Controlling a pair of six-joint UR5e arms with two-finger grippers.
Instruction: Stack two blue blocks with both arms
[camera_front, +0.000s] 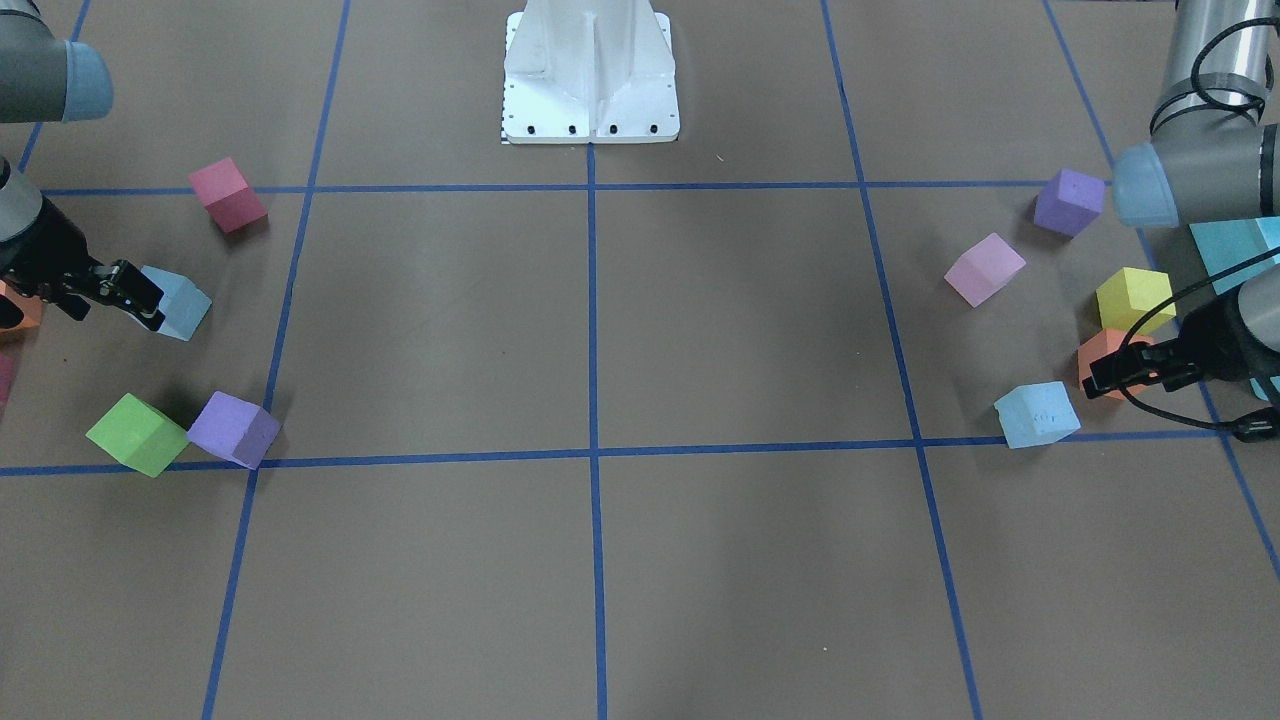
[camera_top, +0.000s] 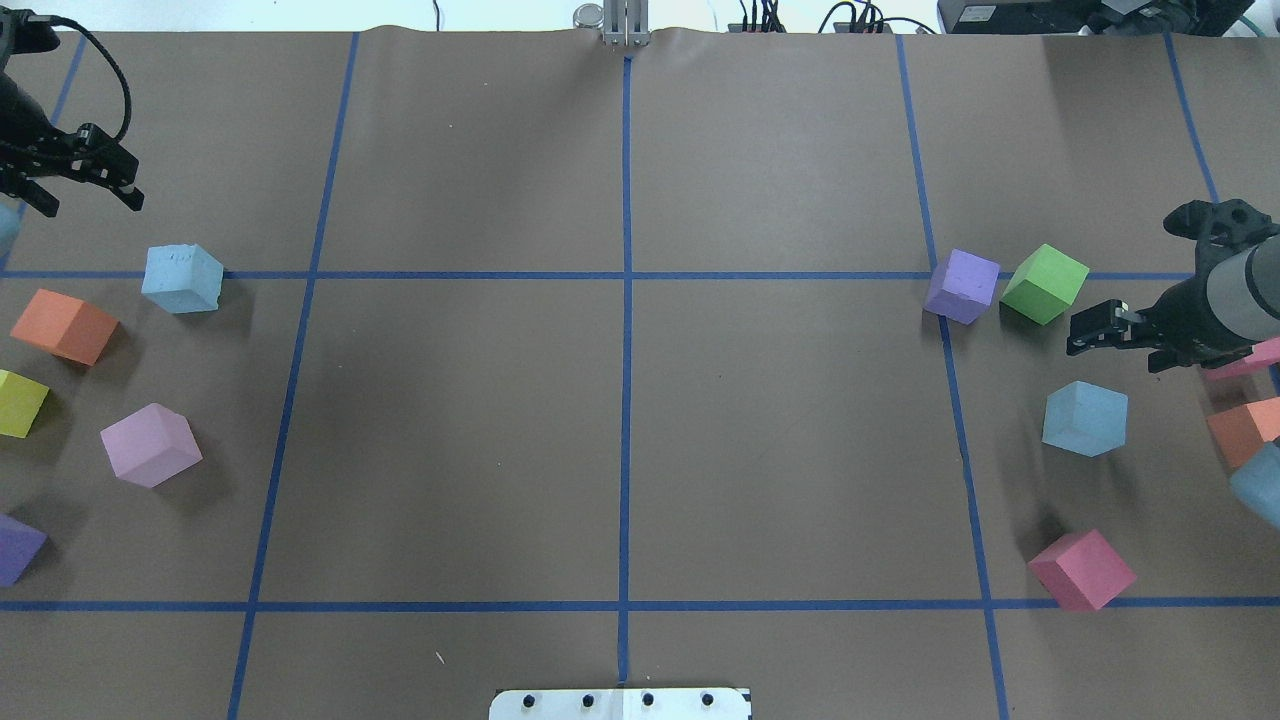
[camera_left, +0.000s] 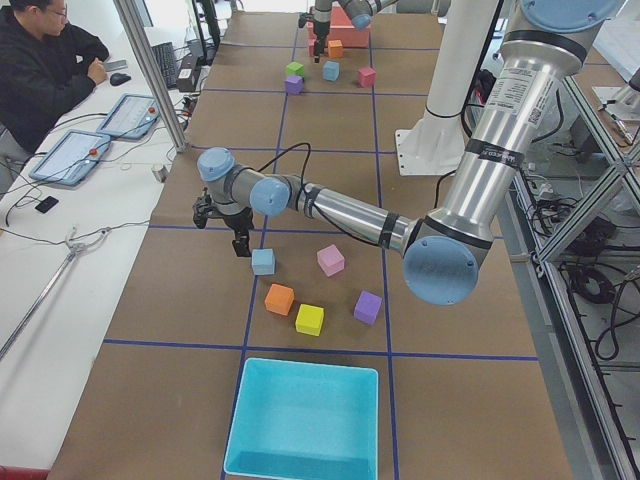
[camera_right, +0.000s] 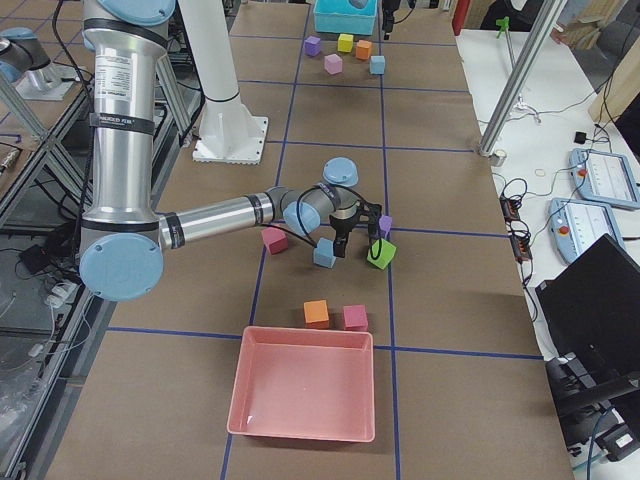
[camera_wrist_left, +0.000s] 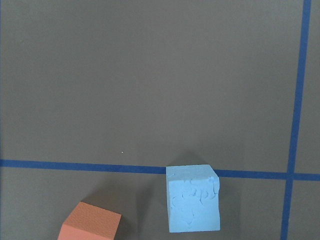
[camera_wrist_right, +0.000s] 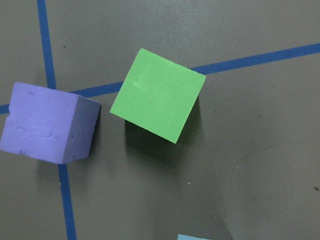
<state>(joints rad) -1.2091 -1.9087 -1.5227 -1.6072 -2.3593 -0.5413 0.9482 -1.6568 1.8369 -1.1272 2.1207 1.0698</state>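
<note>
One blue block (camera_top: 182, 278), with faint scuffs, sits on the left side of the table on a blue tape line; it also shows low in the left wrist view (camera_wrist_left: 193, 198) and in the front view (camera_front: 1037, 413). My left gripper (camera_top: 88, 195) hangs open and empty above the table, just beyond that block. The other blue block (camera_top: 1085, 418) sits on the right side; only a sliver of it shows at the bottom edge of the right wrist view (camera_wrist_right: 192, 237). My right gripper (camera_top: 1120, 350) is open and empty, just beyond this block, near the green cube (camera_top: 1044, 283).
Orange (camera_top: 63, 326), yellow (camera_top: 20, 402), pink (camera_top: 150, 445) and purple (camera_top: 18, 548) cubes lie around the left block. A purple cube (camera_top: 962, 286), a red-pink cube (camera_top: 1082, 570) and an orange cube (camera_top: 1245, 430) lie on the right. A teal tray (camera_left: 305, 420) and a pink tray (camera_right: 305, 395) stand at the table's ends.
</note>
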